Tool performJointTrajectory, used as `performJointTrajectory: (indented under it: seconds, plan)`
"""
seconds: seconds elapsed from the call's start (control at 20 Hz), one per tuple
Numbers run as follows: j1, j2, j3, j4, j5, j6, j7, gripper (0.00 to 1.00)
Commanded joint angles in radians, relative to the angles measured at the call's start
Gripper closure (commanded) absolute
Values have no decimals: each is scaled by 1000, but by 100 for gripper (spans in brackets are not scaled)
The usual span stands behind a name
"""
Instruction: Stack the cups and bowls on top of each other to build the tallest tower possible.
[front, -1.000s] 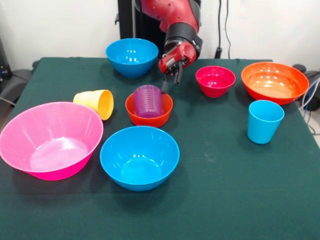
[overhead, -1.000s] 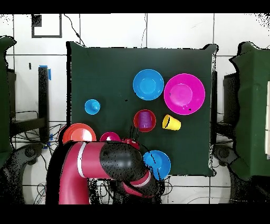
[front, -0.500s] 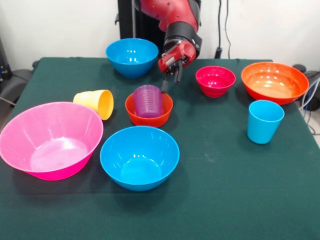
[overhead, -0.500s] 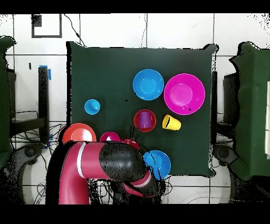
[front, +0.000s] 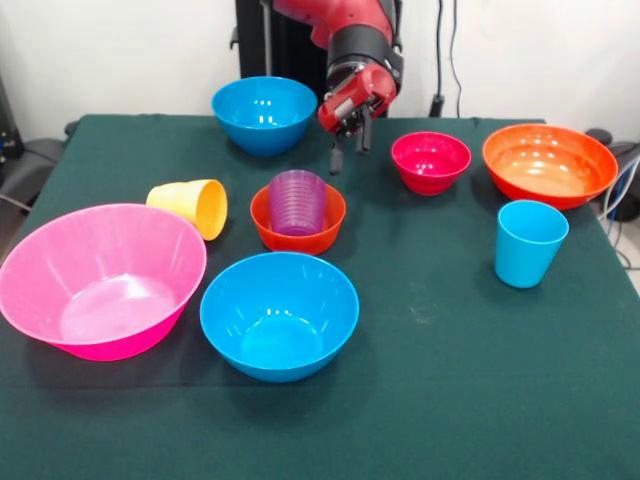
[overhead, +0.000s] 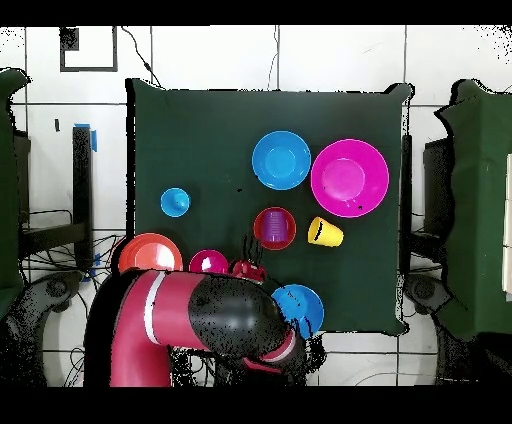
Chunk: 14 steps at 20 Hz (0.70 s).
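A ribbed purple cup (front: 297, 200) lies tilted inside the small orange-red bowl (front: 297, 236) at mid-table; together they show in the overhead view as one stack (overhead: 274, 228). My gripper (front: 350, 150) hangs open and empty just behind and to the right of that stack, clear of it. A yellow cup (front: 192, 206) lies on its side to the left. The light blue cup (front: 530, 243) stands upright at the right. A small magenta bowl (front: 430, 161) sits right of the gripper.
A wide orange bowl (front: 548, 164) is at the back right. One blue bowl (front: 264, 113) sits at the back, another (front: 279, 314) in front. The big pink bowl (front: 100, 279) fills the front left. The arm (overhead: 200, 325) covers the table edge near the base.
My gripper has risen. No cup or bowl has moved.
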<state>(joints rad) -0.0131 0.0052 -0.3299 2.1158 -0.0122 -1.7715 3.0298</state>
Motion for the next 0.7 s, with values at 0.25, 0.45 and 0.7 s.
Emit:
performJointTrajectory:
  seconds: [0.25,0.45,0.7]
  plan:
    - [-91,-19,5,-72,-159,193,82,0]
    - [-111,-19,0,-75,-189,197,70,0]
    - [-130,8,4,-106,-239,211,64,0]
